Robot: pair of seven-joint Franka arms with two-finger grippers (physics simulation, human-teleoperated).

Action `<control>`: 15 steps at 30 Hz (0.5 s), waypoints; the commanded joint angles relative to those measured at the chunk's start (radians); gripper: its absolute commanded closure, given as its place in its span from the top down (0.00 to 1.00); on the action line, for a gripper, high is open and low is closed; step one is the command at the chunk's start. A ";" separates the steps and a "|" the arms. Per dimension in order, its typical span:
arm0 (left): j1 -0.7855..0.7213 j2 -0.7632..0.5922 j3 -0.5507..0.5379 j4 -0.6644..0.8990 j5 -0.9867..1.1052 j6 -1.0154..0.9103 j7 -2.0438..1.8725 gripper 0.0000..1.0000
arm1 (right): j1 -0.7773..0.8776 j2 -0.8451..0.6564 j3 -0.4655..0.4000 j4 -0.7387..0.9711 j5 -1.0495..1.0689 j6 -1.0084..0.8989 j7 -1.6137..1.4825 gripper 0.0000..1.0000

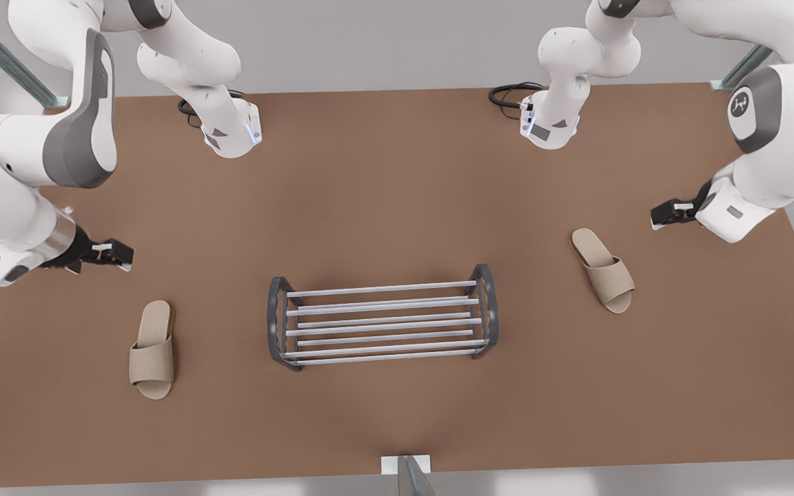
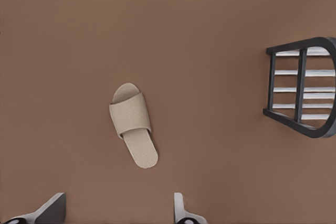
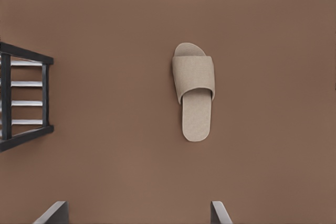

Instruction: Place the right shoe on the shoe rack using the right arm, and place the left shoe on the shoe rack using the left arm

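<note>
The shoe rack (image 1: 382, 321) stands mid-table on the brown tabletop (image 1: 383, 193), with silver horizontal bars running between two dark grey arched end frames, and nothing rests on it. The right shoe (image 1: 152, 349), a beige open-toe fabric slipper with a wide strap and a thin sole edge, lies flat on the front view's left, well apart from the rack. The right gripper (image 1: 104, 253) hovers near its heel end, fingers spread wide and empty; in the right wrist view the slipper (image 3: 195, 92) lies straight ahead of the fingertips (image 3: 55, 212). The left shoe (image 1: 602, 270), alike in look, lies angled on the front view's right. The left gripper (image 1: 669, 212) hangs near it, also wide and empty.
</note>
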State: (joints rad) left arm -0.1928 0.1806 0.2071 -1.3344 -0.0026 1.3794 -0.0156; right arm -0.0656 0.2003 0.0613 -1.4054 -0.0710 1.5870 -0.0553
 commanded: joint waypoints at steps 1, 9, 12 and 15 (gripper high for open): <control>0.026 -0.018 -0.012 -0.028 0.046 0.133 -0.035 1.00 | 0.003 0.008 0.000 0.000 0.000 0.108 -0.040 1.00; -0.284 0.040 -0.156 0.058 0.371 -0.187 -0.047 1.00 | -0.276 -0.061 -0.003 -0.572 0.945 0.620 -0.481 1.00; -0.600 0.224 -0.161 0.054 0.653 -0.290 -0.044 1.00 | -0.269 -0.079 0.006 -0.825 1.525 0.801 -1.161 1.00; -0.694 0.303 -0.163 -0.034 0.766 -0.381 -0.030 1.00 | -0.295 -0.056 0.008 -0.880 1.652 0.758 -1.233 1.00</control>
State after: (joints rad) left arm -0.8696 0.4670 0.0433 -1.3644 0.6156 1.1618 -0.0380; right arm -0.3429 0.1392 0.0687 -2.2744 1.3271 2.2061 -0.4337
